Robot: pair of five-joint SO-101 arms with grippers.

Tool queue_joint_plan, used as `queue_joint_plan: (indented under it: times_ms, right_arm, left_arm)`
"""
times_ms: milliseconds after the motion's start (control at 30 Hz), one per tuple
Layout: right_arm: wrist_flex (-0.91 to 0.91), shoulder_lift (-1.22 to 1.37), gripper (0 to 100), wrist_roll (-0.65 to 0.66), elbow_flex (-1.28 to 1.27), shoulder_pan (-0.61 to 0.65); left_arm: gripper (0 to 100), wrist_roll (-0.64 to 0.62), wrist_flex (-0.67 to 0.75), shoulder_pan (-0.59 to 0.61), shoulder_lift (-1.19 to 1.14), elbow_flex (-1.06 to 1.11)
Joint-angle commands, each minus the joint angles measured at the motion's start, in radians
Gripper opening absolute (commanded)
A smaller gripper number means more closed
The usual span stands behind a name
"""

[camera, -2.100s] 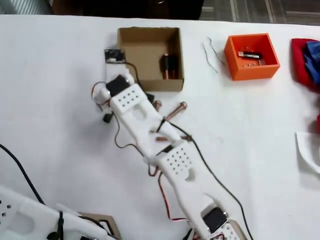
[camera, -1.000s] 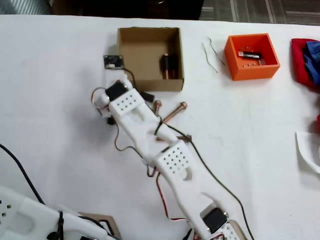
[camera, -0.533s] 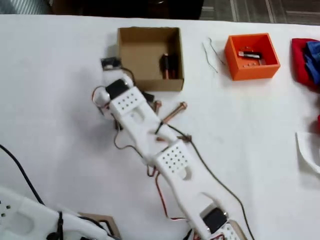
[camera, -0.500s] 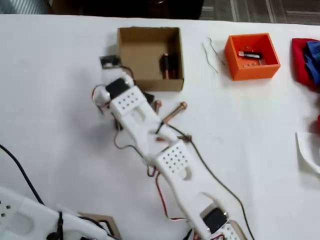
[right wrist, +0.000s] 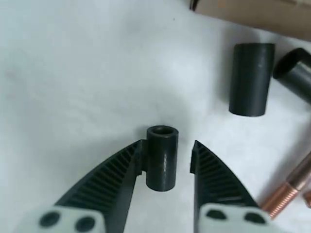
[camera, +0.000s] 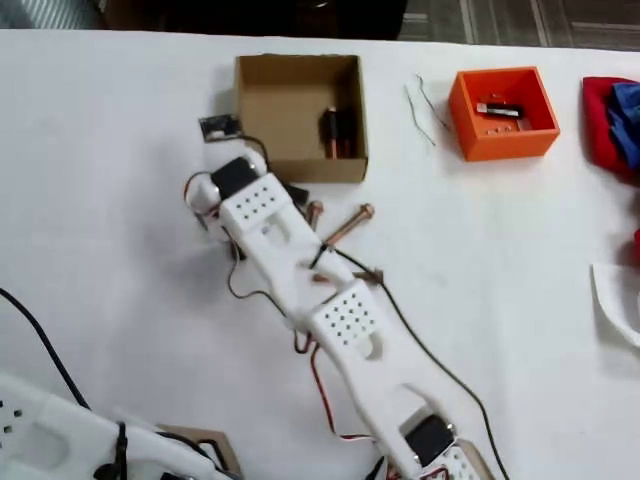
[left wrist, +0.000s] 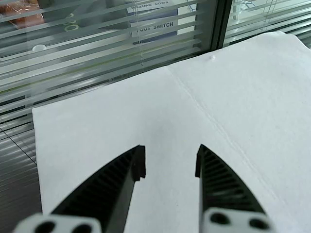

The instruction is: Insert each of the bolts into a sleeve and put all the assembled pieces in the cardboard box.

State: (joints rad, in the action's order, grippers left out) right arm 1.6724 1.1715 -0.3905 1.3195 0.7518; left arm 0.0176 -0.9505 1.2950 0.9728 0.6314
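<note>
In the right wrist view my right gripper (right wrist: 167,145) is open, with a short black sleeve (right wrist: 162,158) standing between its fingers; one finger is at the sleeve's side and a small gap shows at the other. Two more black sleeves (right wrist: 250,79) (right wrist: 294,73) lie near the cardboard box wall (right wrist: 252,12), and a copper bolt (right wrist: 286,191) lies beside them. From above, the right arm (camera: 255,205) ends just left of the cardboard box (camera: 260,110), which holds an assembled piece (camera: 335,133). Loose bolts (camera: 350,222) (camera: 314,212) lie by the arm. My left gripper (left wrist: 170,160) is open over bare table.
An orange bin (camera: 470,135) with a small part sits at the back right, thin wire pieces (camera: 425,105) beside it. Red and blue cloth (camera: 610,120) lies at the right edge. The left arm (camera: 60,430) rests at the front left corner. Cables trail along the right arm.
Over two seconds the right arm's wrist shifted a little left and away from the box's front wall. In the last half second it hardly moved.
</note>
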Motion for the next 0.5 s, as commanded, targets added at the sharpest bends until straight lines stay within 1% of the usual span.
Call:
queue_joint_plan:
  times_ms: [0, 167, 467]
  right_arm:
    - [0.01, -0.01, 14.0, 0.0, 0.003, 0.007]
    - [0.012, -0.004, 14.0, 0.0, 0.002, 0.013]
    - [0.022, 0.09, 14.1, 0.005, 0.014, 0.013]
  left_arm:
    - [20, 0.003, 0.002, 0.006, 0.02, -0.007]
    - [20, 0.003, 0.002, 0.006, 0.02, -0.007]
    - [20, 0.003, 0.002, 0.006, 0.02, -0.012]
